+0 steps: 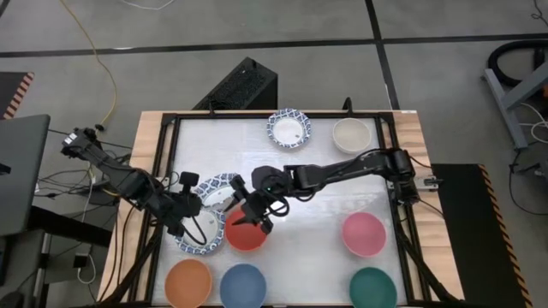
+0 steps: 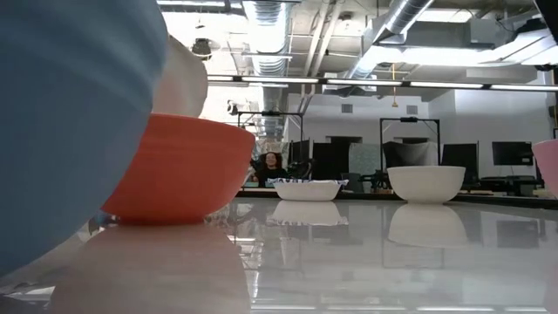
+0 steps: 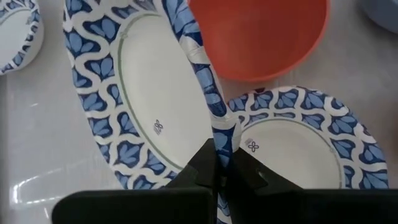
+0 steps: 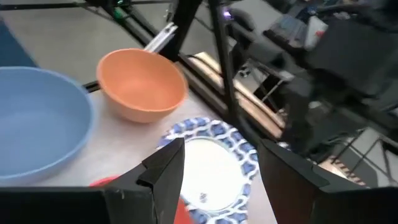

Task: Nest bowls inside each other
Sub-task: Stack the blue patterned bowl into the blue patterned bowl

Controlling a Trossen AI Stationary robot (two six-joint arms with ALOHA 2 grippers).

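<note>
I'm watching from the high view. The left hand is pinching the rim of a blue-patterned bowl, holding it tilted on edge above a second patterned bowl lying flat on the desk at the near left. I judge the tilt is there to offer the held bowl's rim to the right hand.

The right hand is hanging with fingers spread over the red bowl, just right of the patterned pair; nothing is between its fingers. I'm reading that as lining up for a rim grasp, though it could also be steadying the neighbours.

The other bowls are sitting apart, not yet nested:
- orange bowl, blue bowl and dark green bowl along the near edge
- pink bowl at the right
- a third patterned bowl and a beige bowl at the far side

Risk I'm noting: the two hands are working close together.
</note>
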